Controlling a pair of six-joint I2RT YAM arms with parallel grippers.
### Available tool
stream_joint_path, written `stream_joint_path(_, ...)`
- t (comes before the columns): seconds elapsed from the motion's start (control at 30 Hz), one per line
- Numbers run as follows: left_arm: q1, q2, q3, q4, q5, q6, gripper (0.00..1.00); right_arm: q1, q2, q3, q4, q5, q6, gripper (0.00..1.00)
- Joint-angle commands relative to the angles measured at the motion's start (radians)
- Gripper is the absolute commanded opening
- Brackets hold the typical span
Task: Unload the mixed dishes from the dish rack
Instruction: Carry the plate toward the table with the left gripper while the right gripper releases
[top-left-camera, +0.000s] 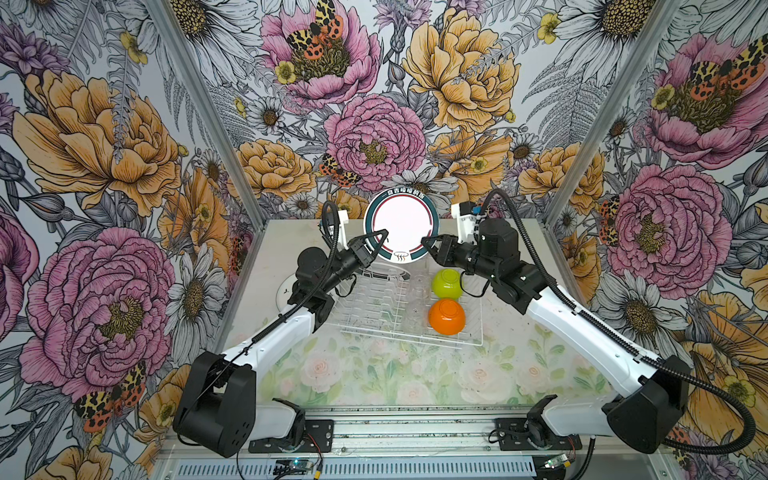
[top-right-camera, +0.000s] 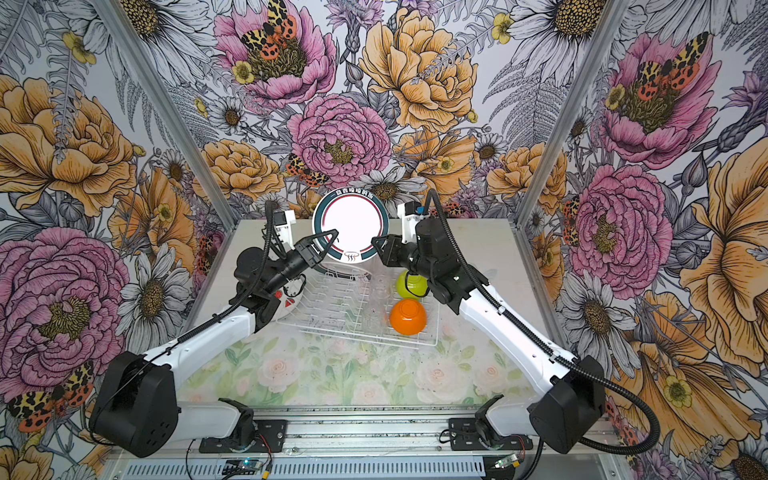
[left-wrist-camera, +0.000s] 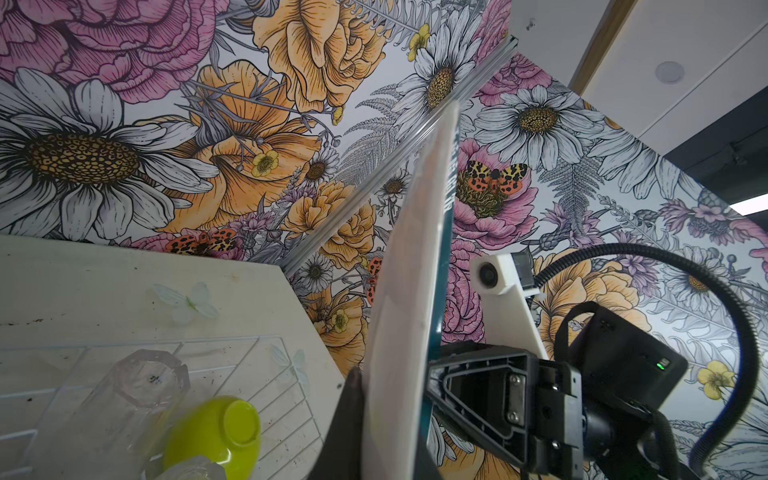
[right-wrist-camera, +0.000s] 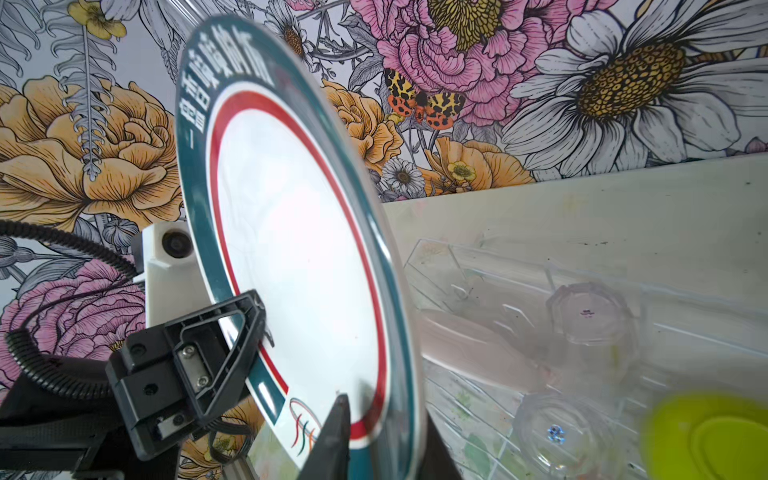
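A white plate with a teal-and-red rim (top-left-camera: 401, 226) (top-right-camera: 351, 226) stands upright in the air above the back of the white wire dish rack (top-left-camera: 374, 307) (top-right-camera: 332, 303). My left gripper (top-left-camera: 384, 235) (left-wrist-camera: 390, 415) is shut on its left rim. On the plate's right rim my right gripper (top-left-camera: 426, 243) (right-wrist-camera: 386, 424) has a jaw on each side, standing slightly open. In the rack, a lime-green bowl (top-left-camera: 446, 283) and an orange bowl (top-left-camera: 446, 316) lie upside down at the right. Clear tumblers (right-wrist-camera: 590, 311) lie beside them, and another white plate (top-left-camera: 386, 272) is at the rack's back.
A plate with red prints (top-right-camera: 286, 301) lies on the table left of the rack, partly under my left arm. Flowered walls close in the back and both sides. The table's front part has a pale rose pattern (top-left-camera: 395, 374).
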Motion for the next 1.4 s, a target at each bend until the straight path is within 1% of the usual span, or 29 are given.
stream_joint_path(0.0,-0.009,-0.006,-0.013,0.015,0.002,0.008,0.02,0.007,-0.038,-0.011,0.078,0.000,-0.001,0.40)
stream_joint_path(0.03,-0.010,-0.007,-0.015,0.015,0.002,0.008,0.01,0.008,-0.042,-0.017,0.082,0.002,-0.002,0.45)
stream_joint_path(0.1,-0.009,-0.007,-0.014,0.014,0.002,0.008,0.00,0.007,-0.049,-0.028,0.089,0.007,-0.002,0.51)
stream_joint_path(0.23,-0.009,-0.006,-0.014,0.010,-0.003,0.008,0.00,0.006,-0.071,-0.051,0.099,0.027,-0.012,0.58)
stream_joint_path(0.4,-0.009,-0.008,-0.011,-0.015,-0.026,0.008,0.00,0.005,-0.100,-0.086,0.108,0.069,-0.030,0.64)
stream_joint_path(0.8,0.003,0.017,0.003,-0.054,-0.028,0.011,0.00,0.005,-0.134,-0.132,0.118,0.065,-0.070,0.80)
stream_joint_path(0.93,0.056,0.006,0.002,-0.080,0.001,0.000,0.00,0.006,-0.148,-0.153,0.119,0.077,-0.077,0.84)
stream_joint_path(1.0,0.093,-0.015,-0.012,-0.098,-0.013,-0.012,0.00,0.005,-0.155,-0.164,0.119,0.078,-0.077,0.86)
stream_joint_path(1.13,0.171,-0.061,-0.038,-0.140,-0.027,-0.021,0.00,0.006,-0.171,-0.195,0.116,0.072,-0.068,0.94)
stream_joint_path(1.27,0.234,-0.109,-0.063,-0.192,-0.029,-0.019,0.00,0.006,-0.205,-0.239,0.115,0.078,-0.071,0.96)
stream_joint_path(1.37,0.275,-0.163,-0.100,-0.257,-0.068,-0.023,0.00,0.006,-0.226,-0.268,0.115,0.100,-0.076,0.96)
